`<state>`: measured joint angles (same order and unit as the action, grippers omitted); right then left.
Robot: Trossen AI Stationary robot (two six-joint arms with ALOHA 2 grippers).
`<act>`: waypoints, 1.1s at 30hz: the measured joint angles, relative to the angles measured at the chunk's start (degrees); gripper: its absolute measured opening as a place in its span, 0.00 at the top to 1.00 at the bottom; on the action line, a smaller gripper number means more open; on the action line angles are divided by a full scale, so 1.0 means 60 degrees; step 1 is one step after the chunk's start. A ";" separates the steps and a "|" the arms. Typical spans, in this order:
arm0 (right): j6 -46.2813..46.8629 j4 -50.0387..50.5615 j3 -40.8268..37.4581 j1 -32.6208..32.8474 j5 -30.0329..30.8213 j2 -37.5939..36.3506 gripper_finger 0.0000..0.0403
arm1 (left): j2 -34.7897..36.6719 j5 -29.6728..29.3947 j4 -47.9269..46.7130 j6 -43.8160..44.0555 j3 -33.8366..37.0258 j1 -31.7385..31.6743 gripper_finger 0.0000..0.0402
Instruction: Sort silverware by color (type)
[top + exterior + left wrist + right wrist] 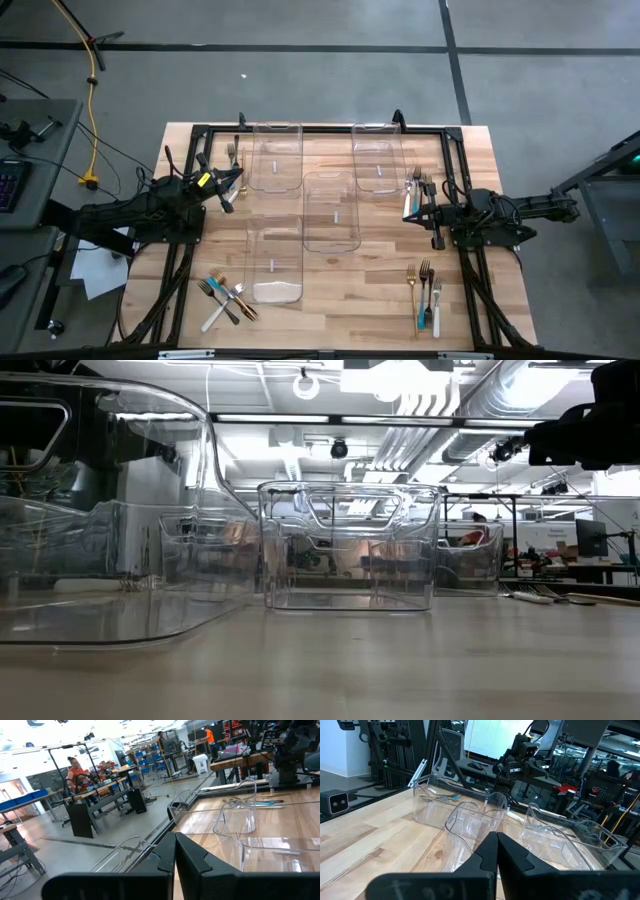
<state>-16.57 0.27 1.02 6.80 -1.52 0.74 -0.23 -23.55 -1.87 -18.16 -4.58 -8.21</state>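
Looking straight down, we see four clear plastic bins on the wooden table [500, 220]: one at the far left [275, 156], one at the far right [378, 157], one in the middle [331, 211] and one nearer the front edge [274, 258]. All four look empty from above. The silverware lies in four loose groups around them — a mixed cluster at the front left [226, 297] with silver, gold and a teal-handled piece crossing one another, a row of forks at the front right [425, 292] (gold, silver and one teal-handled), a few mixed pieces just beside the far-left bin [234, 152], and a small group by the far-right bin [420, 182], close to the right arm. Our left gripper [233, 188] hangs at the left side of the table, between the far-left bin and the front one, its fingers [161, 856] pressed together with nothing between them. Our right gripper [408, 208] sits at the right side, just past the middle bin, its fingers [489, 851] likewise clenched on nothing. From table height we make out the bins in a row and some silverware lying flat at the right — a pale handle shows among them.
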 joint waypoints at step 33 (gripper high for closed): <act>0.4252 -0.1627 0.0000 -0.0003 -0.0190 0.0002 1.00 | 0.0000 0.0004 -0.0001 -0.0003 0.0000 -0.0002 0.99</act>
<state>8.94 -9.49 1.02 6.79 -2.66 0.75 -0.23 -23.53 -1.87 -18.17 -4.58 -8.22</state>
